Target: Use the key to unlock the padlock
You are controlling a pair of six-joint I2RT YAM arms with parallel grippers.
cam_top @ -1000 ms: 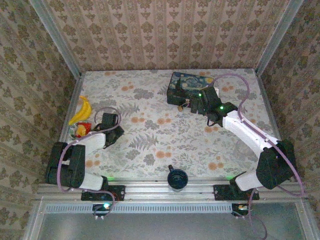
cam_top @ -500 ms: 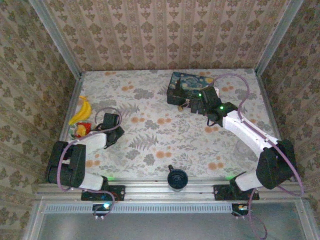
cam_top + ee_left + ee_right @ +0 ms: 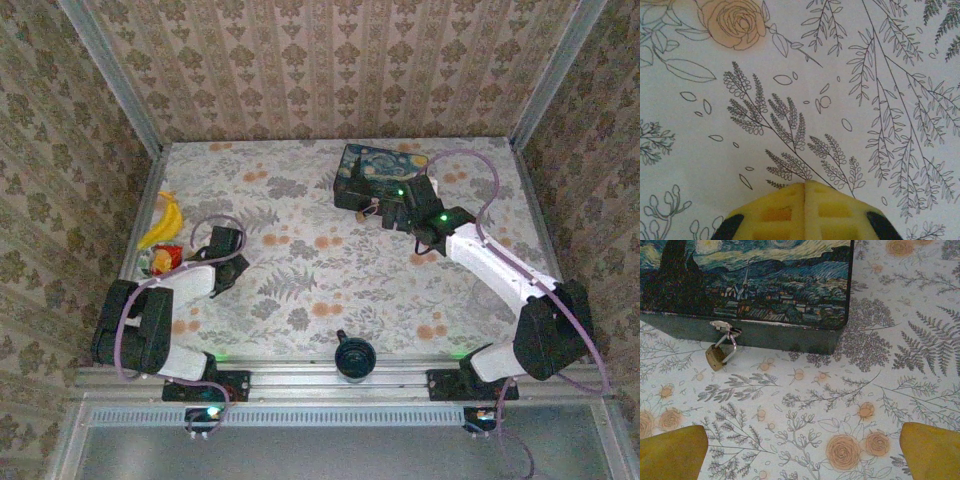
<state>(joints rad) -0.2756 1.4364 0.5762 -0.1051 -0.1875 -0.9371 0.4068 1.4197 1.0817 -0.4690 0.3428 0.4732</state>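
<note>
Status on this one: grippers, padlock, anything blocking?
Left gripper shut, pads together over tablecloth. Right gripper open, facing padlock hanging from hasp of starry-night box. Only bare tablecloth between them.

Each arm pairs glossy white link shells with chunky black joint housings: the left arm [image 3: 185, 282] at 8 o'clock of the overhead view, the right arm [image 3: 490, 262] at 4 o'clock. A thin mauve cable [image 3: 121, 335] runs along the left one, and another [image 3: 495, 185] along the right. Small green lights [image 3: 441, 215] glow on the right wrist. The left gripper [image 3: 805, 192] has bright yellow pads [image 3: 780, 220] moulded in a waffle grid; the right gripper [image 3: 800, 452] has mustard fingertips [image 3: 670, 452]
</note>
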